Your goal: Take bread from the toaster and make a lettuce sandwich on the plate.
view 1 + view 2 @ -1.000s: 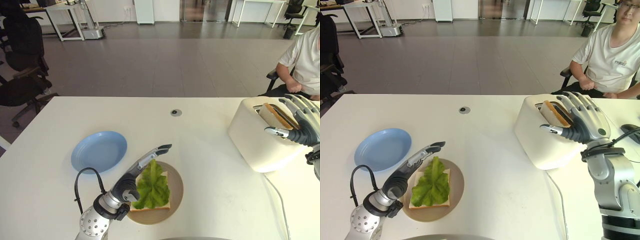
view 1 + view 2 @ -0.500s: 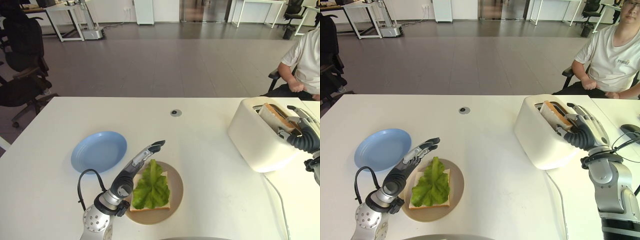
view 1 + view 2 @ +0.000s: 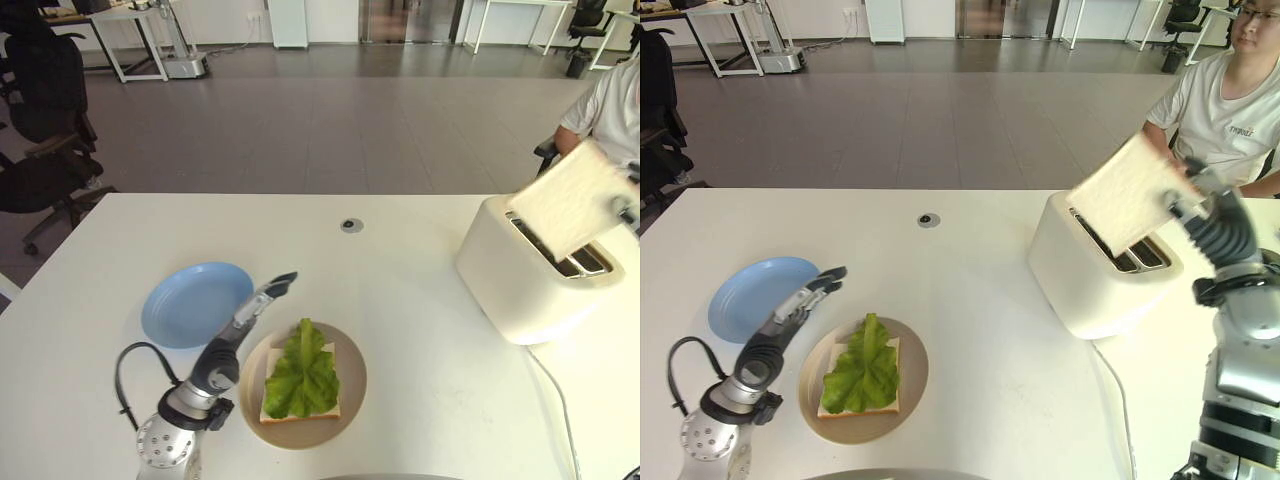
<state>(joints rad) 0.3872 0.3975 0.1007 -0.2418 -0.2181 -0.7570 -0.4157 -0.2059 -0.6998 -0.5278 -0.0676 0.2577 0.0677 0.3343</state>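
One pale square bread slice (image 3: 1130, 195) pinched in my right hand (image 3: 1220, 225), out of the white toaster (image 3: 1080, 285); green lettuce (image 3: 865, 370) by my spread left hand (image 3: 780, 320) awaits capping

The setting is an open-plan office or test lab. A wide bare floor (image 3: 320, 130) extends from 10 to 2 o'clock beyond the white table (image 3: 430, 330). The table top carries a round cable grommet (image 3: 351, 225) at 12 o'clock, as fitted to office desks. Black swivel chairs (image 3: 40, 120) stand at 10 o'clock. A white desk (image 3: 128, 16) on thin metal legs stands at 11 o'clock near the far wall, with a wheeled equipment base (image 3: 188, 66) just beside it. A second white desk (image 3: 474, 28) and another swivel chair (image 3: 583, 35) stand at 1 o'clock. Dark glazed doors (image 3: 405, 20) are at 12 o'clock.
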